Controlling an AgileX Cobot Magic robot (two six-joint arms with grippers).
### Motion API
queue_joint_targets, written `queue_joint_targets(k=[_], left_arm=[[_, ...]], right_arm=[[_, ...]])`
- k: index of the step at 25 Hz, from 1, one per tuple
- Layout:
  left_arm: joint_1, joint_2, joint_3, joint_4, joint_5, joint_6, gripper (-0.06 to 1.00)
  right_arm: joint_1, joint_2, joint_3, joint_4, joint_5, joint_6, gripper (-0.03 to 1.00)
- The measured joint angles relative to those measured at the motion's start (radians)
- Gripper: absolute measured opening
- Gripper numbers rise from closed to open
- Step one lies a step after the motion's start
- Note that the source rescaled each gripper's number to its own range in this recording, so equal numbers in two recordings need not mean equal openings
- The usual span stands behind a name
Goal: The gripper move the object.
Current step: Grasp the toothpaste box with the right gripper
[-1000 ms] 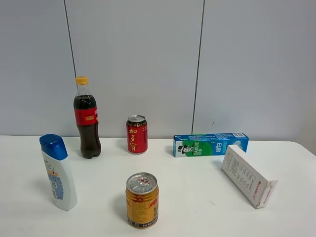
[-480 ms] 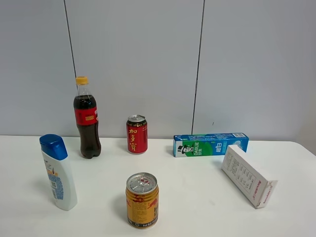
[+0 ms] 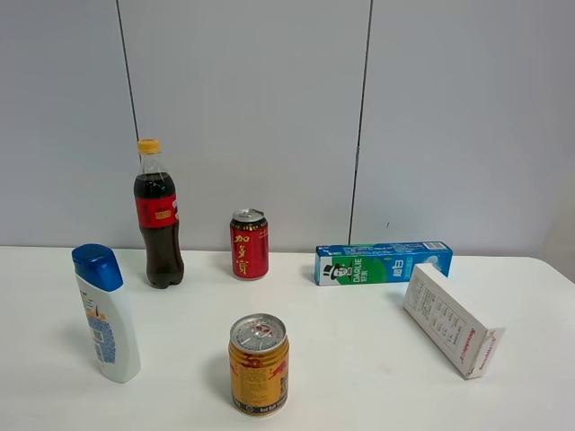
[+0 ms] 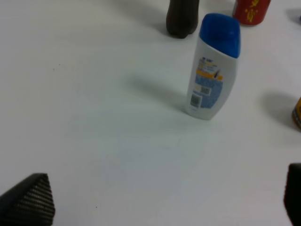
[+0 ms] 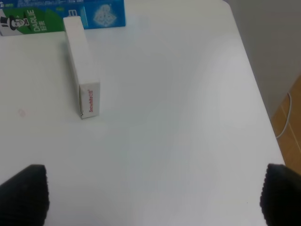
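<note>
The DARLIE toothpaste box (image 3: 383,262) lies on its long side at the rear of the white desk (image 3: 359,377), right of the red can (image 3: 249,244), with the white box (image 3: 449,319) just in front of it. The left end effector (image 4: 160,202) and the right end effector (image 5: 153,195) each gape wide above the desk, holding nothing.

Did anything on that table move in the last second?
Nothing visibly changed. The toothpaste box lies untouched at the back of the table, near the white box, and everything else stands as before. The left pincer and right pincer are open and hold nothing.
</note>
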Motion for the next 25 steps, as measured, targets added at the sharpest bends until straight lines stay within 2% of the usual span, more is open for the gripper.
queue_joint_targets(k=[9, 13, 21, 25], left_arm=[[0.0, 0.0, 0.0, 0.0, 0.0, 0.0, 1.0], [0.0, 0.0, 0.0, 0.0, 0.0, 0.0, 1.0], [0.0, 0.0, 0.0, 0.0, 0.0, 0.0, 1.0], [0.0, 0.0, 0.0, 0.0, 0.0, 0.0, 1.0]], right_arm=[[0.0, 0.0, -0.003, 0.004, 0.0, 0.0, 0.84], [0.0, 0.024, -0.084, 0.003, 0.0, -0.002, 0.84], [0.0, 0.294, -0.304, 0.014, -0.007, -0.108, 0.84], [0.0, 0.442, -0.367, 0.014, -0.05, -0.165, 0.84]])
